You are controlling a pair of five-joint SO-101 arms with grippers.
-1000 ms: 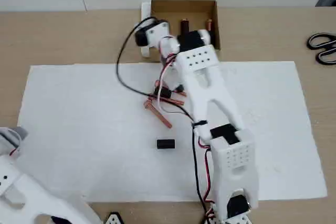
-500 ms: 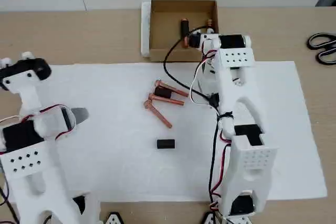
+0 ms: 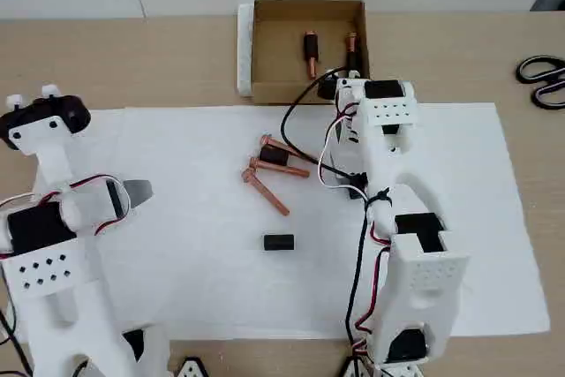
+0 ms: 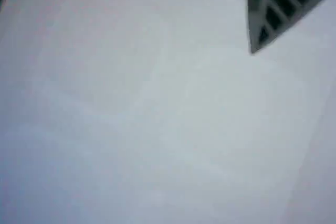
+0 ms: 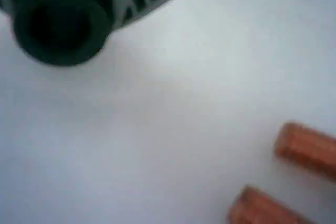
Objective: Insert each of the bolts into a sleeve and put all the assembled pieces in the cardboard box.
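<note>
Two assembled pieces, one at (image 3: pixel 311 52) and one at (image 3: pixel 351 49), lie inside the cardboard box (image 3: pixel 300 93) at the far edge of the table (image 3: pixel 132 59). Three copper bolts remain on the white paper sheet (image 3: pixel 177 147). They are fanned close together with their heads nearly touching. The farthest bolt (image 3: pixel 275 154) is bare, with a loose black sleeve beside it, and the middle bolt (image 3: pixel 291 169) and the nearest bolt (image 3: pixel 269 193) are bare too. Another loose sleeve (image 3: pixel 279 242) lies on its side, apart from them and nearer the arm bases. The right gripper (image 3: pixel 344 123) hangs over the paper to the right of the bolts. Its wrist view shows two copper bolt ends, one at (image 5: pixel 304 145), and a dark hollow cylinder (image 5: pixel 58 24); I cannot tell what that is, nor whether this gripper is released or clenched. The left gripper (image 3: pixel 134 190) sits low over bare paper, well apart from the parts, and I cannot tell its state either. Likely risks: the right arm's black cable (image 3: pixel 300 143) drapes across the bolt cluster and could drag or scatter the bolts. Picking one bolt may nudge its neighbours and set them rolling. A fitted sleeve may slide off if its bolt is lifted at a tilt. Scissors (image 3: pixel 543 77) lie off to the side.
</note>
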